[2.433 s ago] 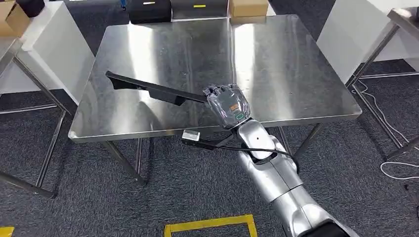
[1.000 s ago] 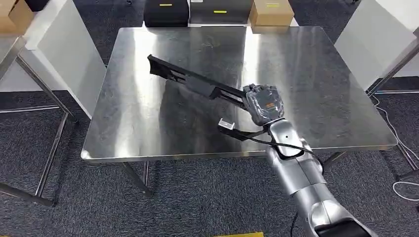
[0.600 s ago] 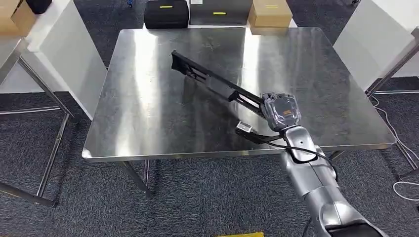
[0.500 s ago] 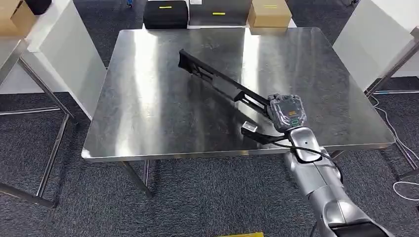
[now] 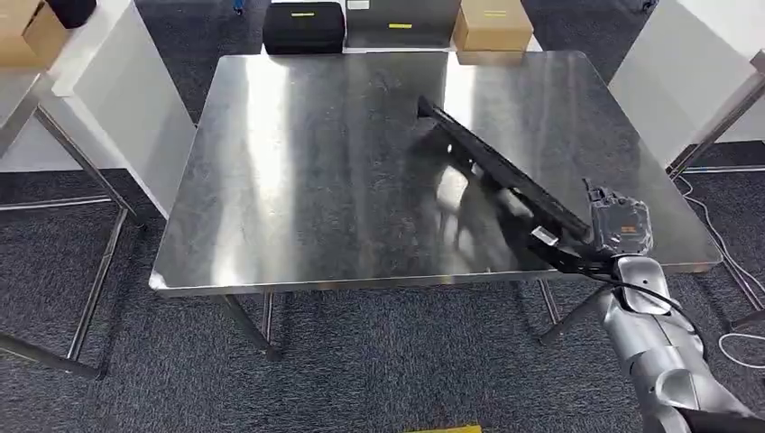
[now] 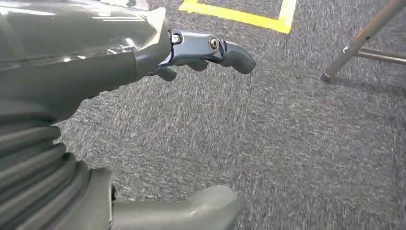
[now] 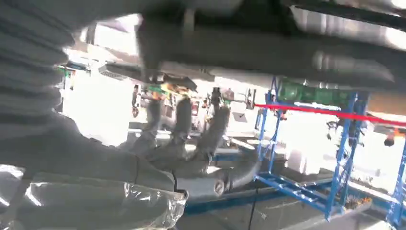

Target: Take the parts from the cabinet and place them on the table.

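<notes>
The right hand (image 5: 619, 225) is open beside the near end of a long black part (image 5: 492, 164), which slants over the right side of the table (image 5: 298, 180). The left hand (image 6: 143, 52) hangs empty above carpet (image 6: 297, 134), fingers apart.

The tabletop (image 5: 298, 180) offers open steel surface across its left and centre. A long black part (image 5: 492, 162) lies diagonally over the right half, blocking passage there. A black case (image 5: 303, 25) and cardboard box (image 5: 492, 25) stand beyond the far edge
</notes>
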Motion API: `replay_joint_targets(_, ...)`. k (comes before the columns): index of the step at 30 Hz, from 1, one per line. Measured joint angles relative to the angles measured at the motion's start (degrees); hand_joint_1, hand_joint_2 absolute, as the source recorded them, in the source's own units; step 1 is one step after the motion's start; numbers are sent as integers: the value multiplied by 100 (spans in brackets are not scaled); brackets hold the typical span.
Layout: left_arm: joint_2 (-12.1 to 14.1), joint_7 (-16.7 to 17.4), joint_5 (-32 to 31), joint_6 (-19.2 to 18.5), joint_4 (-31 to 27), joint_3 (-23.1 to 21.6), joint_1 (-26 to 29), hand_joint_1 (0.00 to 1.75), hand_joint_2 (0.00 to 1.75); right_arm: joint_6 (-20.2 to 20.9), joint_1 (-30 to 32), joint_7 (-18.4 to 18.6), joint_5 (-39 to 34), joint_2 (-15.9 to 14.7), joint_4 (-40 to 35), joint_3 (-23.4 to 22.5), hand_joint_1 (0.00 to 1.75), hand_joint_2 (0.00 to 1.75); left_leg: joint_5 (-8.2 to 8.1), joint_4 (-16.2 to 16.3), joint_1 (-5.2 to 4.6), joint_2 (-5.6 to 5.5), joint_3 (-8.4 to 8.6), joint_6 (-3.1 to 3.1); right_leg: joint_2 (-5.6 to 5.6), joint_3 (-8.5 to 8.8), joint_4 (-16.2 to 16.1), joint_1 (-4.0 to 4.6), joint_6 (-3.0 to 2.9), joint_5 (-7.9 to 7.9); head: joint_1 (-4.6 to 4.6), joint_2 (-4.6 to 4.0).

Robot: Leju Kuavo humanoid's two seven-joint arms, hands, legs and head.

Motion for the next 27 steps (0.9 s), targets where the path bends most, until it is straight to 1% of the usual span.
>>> replay_joint_targets(2,6,0,-4,53,0,-7,0,0,0,0,15,0,-7,-17,50,-72,0,0,0,0,0,0,0,0,0,1,1,1,0,0,-2,0)
replay_joint_targets(8,24,-2,-2,46,4,-48,-1,0,0,4,57,-120,-9,-33,140,-197,0,0,0,-1,0,1,0,0,1,1,4,3,0,0,-4,0)
replay_joint_targets(17,37,0,9,48,4,-63,-1,0,0,9,58,-114,46,-28,201,-229,0,0,0,0,0,1,0,0,1,3,3,3,0,0,-4,0)
replay_joint_targets(19,37,0,13,48,7,-63,-1,0,0,24,54,-57,70,-28,212,-243,0,0,0,0,0,1,1,0,1,3,3,3,0,0,-4,0)
replay_joint_targets(22,37,0,33,61,11,-63,-1,0,0,228,18,193,151,-53,245,-282,0,0,1,0,-1,1,1,0,1,3,3,3,0,0,-4,0)
replay_joint_targets(27,37,7,50,109,13,-61,0,0,0,842,-138,678,245,-232,321,-409,0,0,1,0,-3,-1,0,1,0,5,3,2,0,0,-2,0)
